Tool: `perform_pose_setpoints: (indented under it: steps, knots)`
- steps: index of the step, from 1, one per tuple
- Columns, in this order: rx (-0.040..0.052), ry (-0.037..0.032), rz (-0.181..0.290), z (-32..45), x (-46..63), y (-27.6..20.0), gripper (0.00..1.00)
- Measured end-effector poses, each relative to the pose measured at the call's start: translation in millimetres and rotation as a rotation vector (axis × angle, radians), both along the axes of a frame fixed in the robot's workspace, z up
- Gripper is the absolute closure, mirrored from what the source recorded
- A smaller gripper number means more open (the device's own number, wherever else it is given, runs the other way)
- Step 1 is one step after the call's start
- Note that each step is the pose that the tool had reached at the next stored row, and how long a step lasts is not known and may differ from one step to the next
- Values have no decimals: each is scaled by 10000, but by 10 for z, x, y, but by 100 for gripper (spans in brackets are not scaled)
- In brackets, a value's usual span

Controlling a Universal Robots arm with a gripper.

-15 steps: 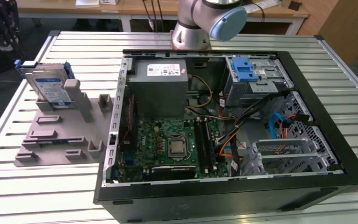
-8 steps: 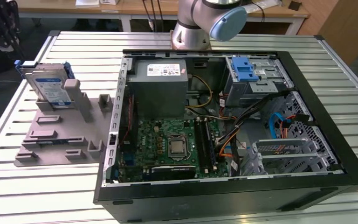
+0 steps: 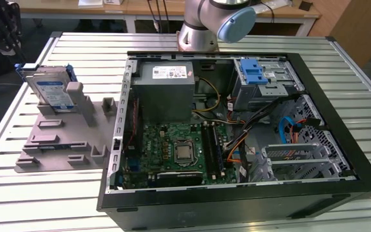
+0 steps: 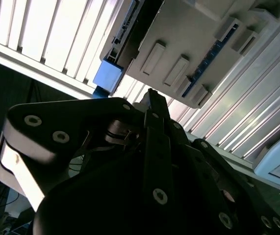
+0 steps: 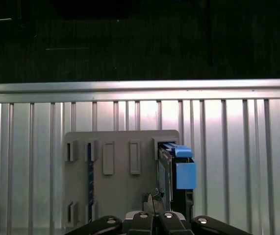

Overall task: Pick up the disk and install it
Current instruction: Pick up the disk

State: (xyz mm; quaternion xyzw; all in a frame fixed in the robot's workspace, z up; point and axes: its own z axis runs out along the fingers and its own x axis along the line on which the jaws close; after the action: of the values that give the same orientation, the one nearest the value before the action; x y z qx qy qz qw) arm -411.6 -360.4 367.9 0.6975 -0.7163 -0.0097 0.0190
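One slatted metal tabletop carries the whole setup. Toward the exterior view's right, a black tower case lies on its side with the panel off, motherboard and cabling exposed. A grey power supply sits at the far end of the case. Beside it is a silver drive cage with a blue latch.

Toward the exterior view's left, well apart from the cage, a grey slotted holder lies flat on the tabletop. The disk stands on edge in the holder's far slot, upright or nearly so, with its label face turned to the camera. The first wrist view shows it edge-on, its blue carrier on the outer side.

The claw hangs above the holder, near the disk but apart from it. In both wrist views its tips look drawn together with nothing between them.

Progress, as judged: none of the task is done. The disk is not yet picked up and rests in the holder, outside the case, so both the pick and the install remain.

Writing: there is a white sticker on the power supply and a white-and-blue label on the disk. The print on both is too small to make out.
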Motion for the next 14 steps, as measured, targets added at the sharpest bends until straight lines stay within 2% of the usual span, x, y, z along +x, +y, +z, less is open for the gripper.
perform_pose_setpoints:
  steps: [5, 8, 11, 12, 13, 14]
  knots:
    - [-3, 19, 2, -43, 0, 2, 89]
    - [-20, 28, 0, -94, 0, 7, 89]
    - [-20, 48, -12, -137, 0, 28, 89]
    - [-16, 87, -119, -286, 0, 121, 89]
    - [-11, 94, -119, -277, -1, 125, 47]
    - [16, 89, -119, -270, -1, 127, 41]
